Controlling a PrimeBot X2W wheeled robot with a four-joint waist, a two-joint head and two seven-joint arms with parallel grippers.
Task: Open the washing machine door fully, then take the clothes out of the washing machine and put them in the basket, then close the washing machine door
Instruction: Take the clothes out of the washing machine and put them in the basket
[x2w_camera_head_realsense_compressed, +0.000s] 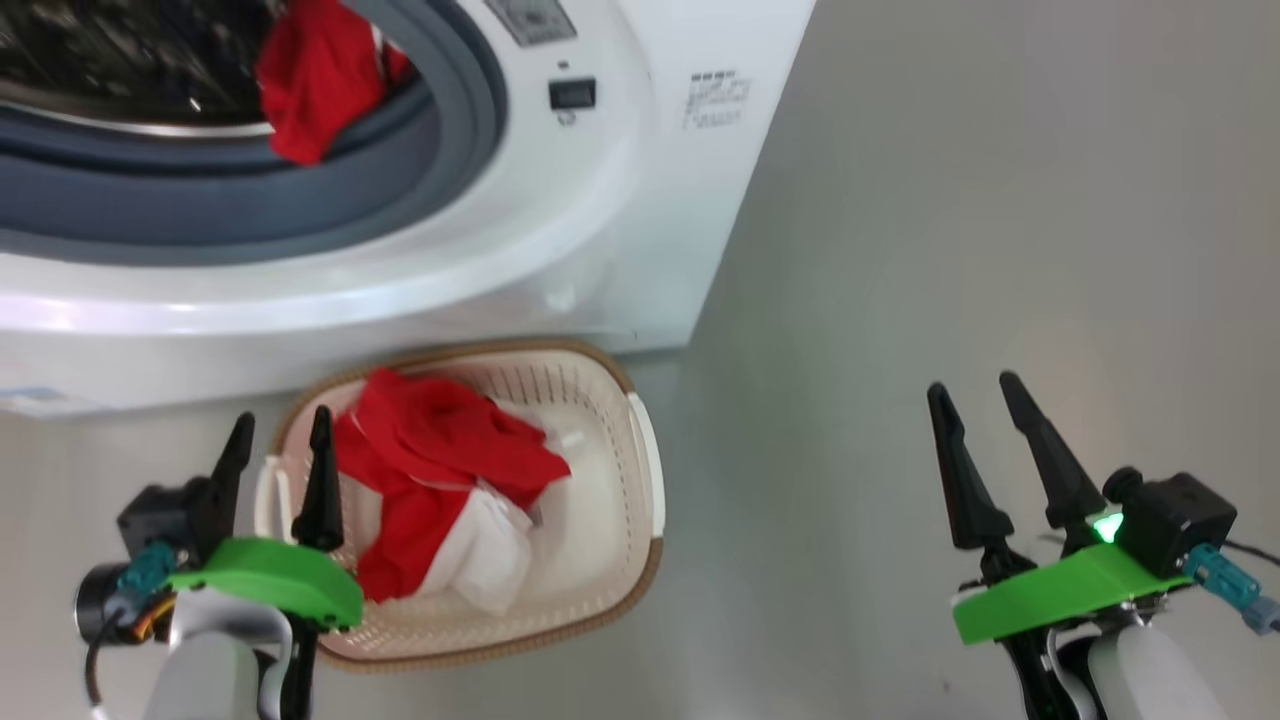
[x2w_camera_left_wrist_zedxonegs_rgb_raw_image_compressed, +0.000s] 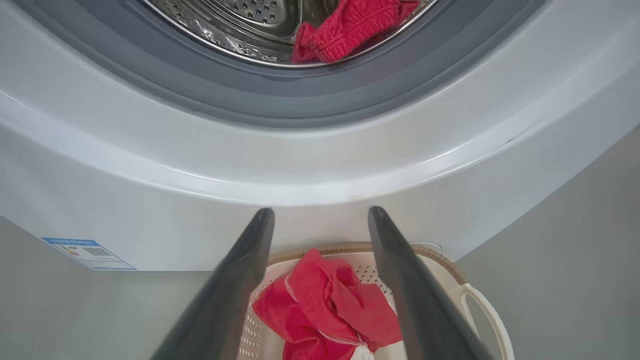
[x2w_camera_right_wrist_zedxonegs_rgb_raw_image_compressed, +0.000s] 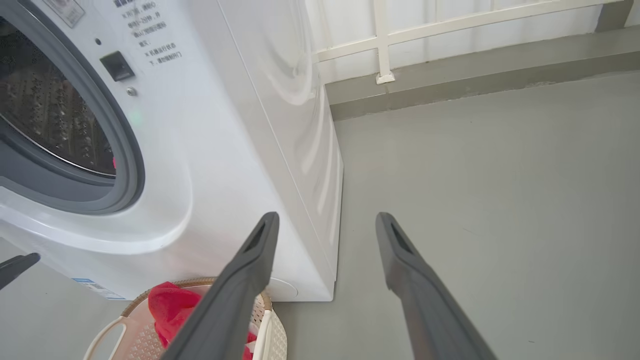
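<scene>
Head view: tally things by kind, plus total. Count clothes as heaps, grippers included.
Washing machine: 1
Basket: 1
Clothes heaps: 2, drum heap, basket heap
Grippers: 2, left gripper, right gripper, both open
Total: 6

left end effector (x2w_camera_head_realsense_compressed: 281, 420): lower left of head view, both dark fingers pointing up, spread apart, nothing between them; same gap in left wrist view (x2w_camera_left_wrist_zedxonegs_rgb_raw_image_compressed: 321, 212)
right end effector (x2w_camera_head_realsense_compressed: 972, 385): lower right, fingers spread, empty, tips leaning left
left forearm (x2w_camera_head_realsense_compressed: 200, 670): pale, rises from bottom edge
right forearm (x2w_camera_head_realsense_compressed: 1150, 670): pale, bottom right; green light (x2w_camera_head_realsense_compressed: 1105, 525) lit at wrist
</scene>
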